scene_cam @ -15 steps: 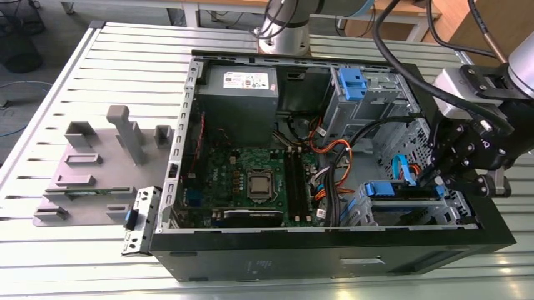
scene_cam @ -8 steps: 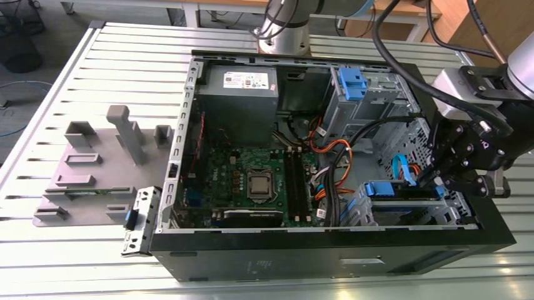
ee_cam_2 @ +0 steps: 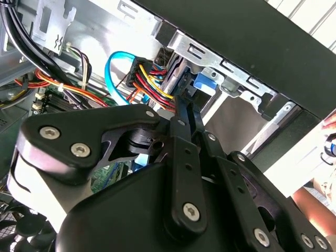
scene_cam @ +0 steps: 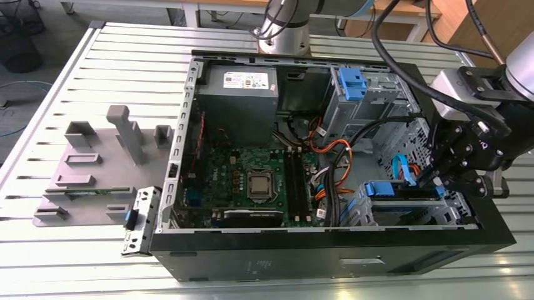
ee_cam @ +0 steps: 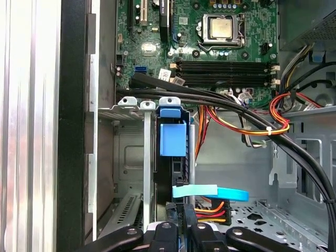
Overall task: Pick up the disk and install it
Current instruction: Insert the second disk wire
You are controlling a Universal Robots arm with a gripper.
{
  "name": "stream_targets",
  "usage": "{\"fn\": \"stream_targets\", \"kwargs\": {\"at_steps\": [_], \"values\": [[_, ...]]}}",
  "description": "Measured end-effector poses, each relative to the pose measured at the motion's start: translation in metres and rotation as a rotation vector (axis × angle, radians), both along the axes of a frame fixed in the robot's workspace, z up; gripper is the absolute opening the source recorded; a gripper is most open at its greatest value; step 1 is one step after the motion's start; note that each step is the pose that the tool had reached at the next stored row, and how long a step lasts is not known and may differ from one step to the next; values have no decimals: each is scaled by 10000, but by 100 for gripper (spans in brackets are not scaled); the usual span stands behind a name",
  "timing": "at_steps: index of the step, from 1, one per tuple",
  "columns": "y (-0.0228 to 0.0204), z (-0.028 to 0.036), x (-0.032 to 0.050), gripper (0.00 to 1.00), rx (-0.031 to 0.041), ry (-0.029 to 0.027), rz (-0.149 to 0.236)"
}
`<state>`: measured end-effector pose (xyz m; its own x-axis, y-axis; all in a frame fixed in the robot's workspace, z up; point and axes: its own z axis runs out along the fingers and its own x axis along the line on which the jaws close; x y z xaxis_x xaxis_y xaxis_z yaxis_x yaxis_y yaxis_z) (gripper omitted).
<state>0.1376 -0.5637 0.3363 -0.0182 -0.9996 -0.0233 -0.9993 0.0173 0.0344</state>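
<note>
Gripper (scene_cam: 436,181) sits over the lower drive cage (scene_cam: 417,212), approx 4 o'clock of the open black PC tower case (scene_cam: 334,253) in the exterior view. Its own black links cover most of what is under it in the second wrist view. It's closed; whether it has hold of anything: can't tell.

The disk, a flat drive in a blue plastic carrier frame (scene_cam: 379,189), stands on edge inside that cage, approx 3 o'clock of the green motherboard (scene_cam: 250,181). In the first wrist view only its blue tab (ee_cam: 172,139) and a dark narrow edge show. The label side is hidden by the cage's silver metal walls, and the near end goes under the gripper (ee_cam: 181,233). In the second wrist view just a bit of blue (ee_cam_2: 202,84) shows past the gripper tip (ee_cam_2: 184,102).

A light-blue flat data cable (ee_cam: 210,192) and a red/yellow/black wire bundle (ee_cam: 210,212) lie just beside the disk's near end; can't tell if they're plugged in. Thick black cables (ee_cam: 236,113) cross betw. cage and motherboard.

Also in the case, exterior view: grey metal power supply box w/ white sticker (scene_cam: 237,94) at approx 11 o'clock, and an upper cage at 1 o'clock holding another blue carrier (scene_cam: 351,84), contents hard to make out.

The case lies on a slatted aluminium table (scene_cam: 125,62). A grey fixture w/ upright blocks (scene_cam: 100,162) sits at 9 o'clock of the case, apart from it.

Part of a person's arm (ee_cam_2: 312,202) is cut off by the edge of the second wrist view.
</note>
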Motion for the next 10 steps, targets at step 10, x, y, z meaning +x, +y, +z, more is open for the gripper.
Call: {"fn": "stream_targets", "kwargs": {"at_steps": [10], "values": [[0,-17,-5,16,-3,0,0]]}}
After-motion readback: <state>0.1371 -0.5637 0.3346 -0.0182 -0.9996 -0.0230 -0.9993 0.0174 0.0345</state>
